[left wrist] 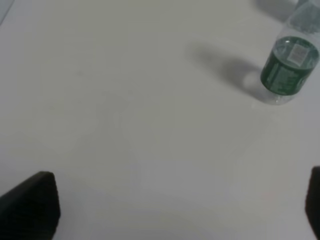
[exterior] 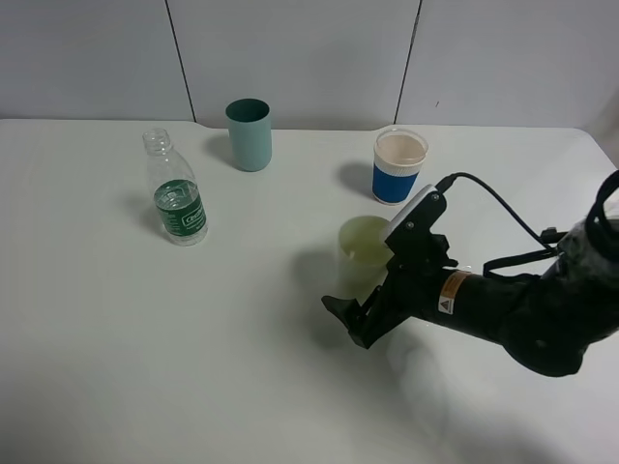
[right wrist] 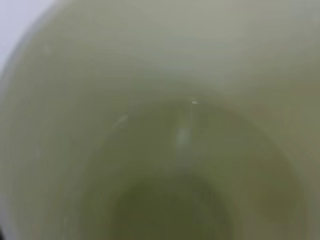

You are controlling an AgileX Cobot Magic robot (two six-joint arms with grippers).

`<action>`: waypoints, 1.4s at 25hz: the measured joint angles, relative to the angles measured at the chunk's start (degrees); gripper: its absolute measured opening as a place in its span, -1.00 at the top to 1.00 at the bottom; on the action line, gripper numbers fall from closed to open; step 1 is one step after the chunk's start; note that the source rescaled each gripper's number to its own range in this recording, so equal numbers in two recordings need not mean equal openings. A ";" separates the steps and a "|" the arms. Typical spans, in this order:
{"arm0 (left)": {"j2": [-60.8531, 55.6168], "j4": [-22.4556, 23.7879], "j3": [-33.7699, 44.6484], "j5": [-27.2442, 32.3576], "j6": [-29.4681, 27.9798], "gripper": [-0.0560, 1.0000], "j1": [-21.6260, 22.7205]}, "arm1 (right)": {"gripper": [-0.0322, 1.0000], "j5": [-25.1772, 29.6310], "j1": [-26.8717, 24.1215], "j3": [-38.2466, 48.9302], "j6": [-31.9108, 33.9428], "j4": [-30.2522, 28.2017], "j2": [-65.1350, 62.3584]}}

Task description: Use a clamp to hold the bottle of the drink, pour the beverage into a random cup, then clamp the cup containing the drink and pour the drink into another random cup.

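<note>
You have one clear ribbed green-labelled plastic bottle (exterior: pixel 177 198) toward the white worktop's (exterior: pixel 145 338) far-left corner and three cups. A teal cup (exterior: pixel 250 135) and a blue-banded white paper cup (exterior: pixel 398 166) stand by the far edge. The pale yellow-green plastic cup (exterior: pixel 360 246) stands mid-worktop at your right gripper (exterior: pixel 346 321), whose jaws are spread wide. Your left gripper (left wrist: pixel 180 192) hangs spread and empty.

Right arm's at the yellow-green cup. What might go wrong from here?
The right end effector crowds the yellow-green cup. Whether it has a grip is unclear, so a bump or loose hold could tip the cup and spill. The blue-banded cup stands close by, and a wide swing might knock it.
</note>
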 joint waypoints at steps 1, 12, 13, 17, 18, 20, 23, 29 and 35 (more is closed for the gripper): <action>0.00 0.00 0.00 0.00 0.00 -1.00 0.00 | -1.00 -1.72 0.00 0.00 0.00 -0.17 0.58; 0.00 0.00 0.00 0.00 0.00 -1.00 0.00 | -1.00 -18.62 0.00 0.06 -0.06 -3.47 8.94; 0.00 0.00 0.00 0.00 0.00 -1.00 0.00 | -1.00 -18.62 0.00 0.06 -0.06 -3.47 8.94; 0.00 0.00 0.00 0.00 0.00 -1.00 0.00 | -0.95 -18.62 0.00 0.06 -0.06 -3.47 8.99; 0.00 0.00 0.00 0.00 0.00 -1.00 0.00 | -0.88 -18.62 0.00 0.06 -0.06 -3.47 8.99; 0.00 0.00 0.00 0.00 0.00 -1.00 0.00 | -0.78 -18.62 0.00 0.06 -0.06 -3.47 8.99; 0.00 0.00 0.00 0.00 0.00 -1.00 0.00 | 0.94 -18.78 0.00 0.06 0.38 -3.57 8.99; 0.00 0.00 0.00 0.00 0.00 -1.00 0.00 | 0.91 -18.79 0.00 0.06 0.99 -3.63 9.05; 0.00 0.00 0.00 0.05 0.00 -1.00 0.00 | 0.91 -18.79 0.00 0.06 0.99 -3.08 9.05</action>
